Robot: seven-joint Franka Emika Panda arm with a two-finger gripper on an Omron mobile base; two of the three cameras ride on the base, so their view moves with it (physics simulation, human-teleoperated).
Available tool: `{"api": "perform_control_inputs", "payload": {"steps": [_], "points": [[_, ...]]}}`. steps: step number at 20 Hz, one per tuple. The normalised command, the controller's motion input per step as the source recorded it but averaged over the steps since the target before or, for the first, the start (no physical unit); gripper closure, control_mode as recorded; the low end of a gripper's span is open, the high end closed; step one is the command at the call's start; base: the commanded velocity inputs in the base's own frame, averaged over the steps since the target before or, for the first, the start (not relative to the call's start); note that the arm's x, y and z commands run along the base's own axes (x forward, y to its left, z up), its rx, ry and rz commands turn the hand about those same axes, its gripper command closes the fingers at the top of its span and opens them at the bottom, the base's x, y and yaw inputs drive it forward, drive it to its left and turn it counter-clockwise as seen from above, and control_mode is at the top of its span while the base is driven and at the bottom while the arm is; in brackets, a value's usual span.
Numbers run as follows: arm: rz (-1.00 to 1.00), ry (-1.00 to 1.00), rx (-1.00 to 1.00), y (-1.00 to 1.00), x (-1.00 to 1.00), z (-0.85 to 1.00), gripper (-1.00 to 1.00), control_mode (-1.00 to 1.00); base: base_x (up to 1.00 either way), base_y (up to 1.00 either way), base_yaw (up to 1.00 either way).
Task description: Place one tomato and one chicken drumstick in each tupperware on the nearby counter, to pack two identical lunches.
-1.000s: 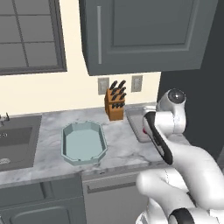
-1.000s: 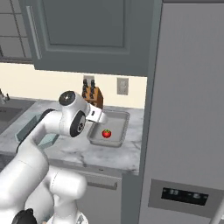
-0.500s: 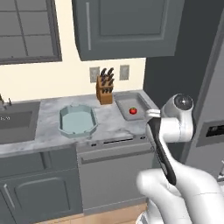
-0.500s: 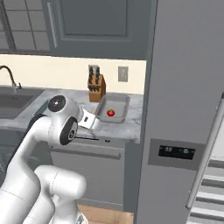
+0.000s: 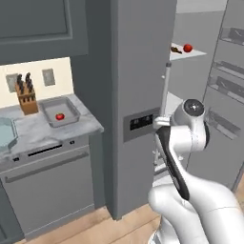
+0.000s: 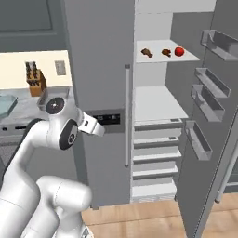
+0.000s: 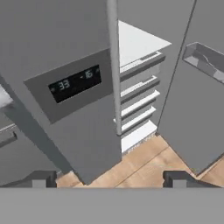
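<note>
Fridge (image 6: 100, 69) stood with its right door swung open, white shelves exposed. On the upper shelf (image 6: 162, 56): two chicken drumsticks (image 6: 147, 52) (image 6: 165, 52) side by side, a red tomato (image 6: 179, 51) just right of them, all apart from one another. The same tomato (image 5: 188, 47) showed from the left base camera, with one drumstick (image 5: 177, 49) beside it.

Marbled tabletop (image 5: 33, 128) lay left of the fridge. Grey tupperware (image 5: 59, 111) sat on it near the fridge side, one tomato (image 5: 60, 116) inside, no drumstick seen with it. Pale blue-green tupperware (image 5: 5, 134) sat farther left, partly cut by the frame edge; contents could not be told. Knife block (image 5: 26, 97) stood against the wall just left of the grey one.

Claw (image 7: 109, 178) hung in front of the closed fridge door, fingers (image 7: 43, 178) spread wide, nothing between them. Hand camera faced the door's display panel (image 7: 75, 84) and long vertical handle (image 7: 113, 65).
</note>
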Motion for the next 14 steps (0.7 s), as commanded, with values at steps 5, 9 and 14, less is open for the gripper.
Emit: {"api": "perform_control_inputs", "payload": {"steps": [5,9,14], "points": [[0.0,0.0,0.0,0.0,0.0,0.0,-1.0,1.0,0.51,-0.99,-0.21],[0.0,0.0,0.0,0.0,0.0,0.0,-1.0,1.0,0.96,-0.65,0.1],[0.0,0.0,0.0,0.0,0.0,0.0,-1.0,1.0,0.9,-0.33,0.25]]}}
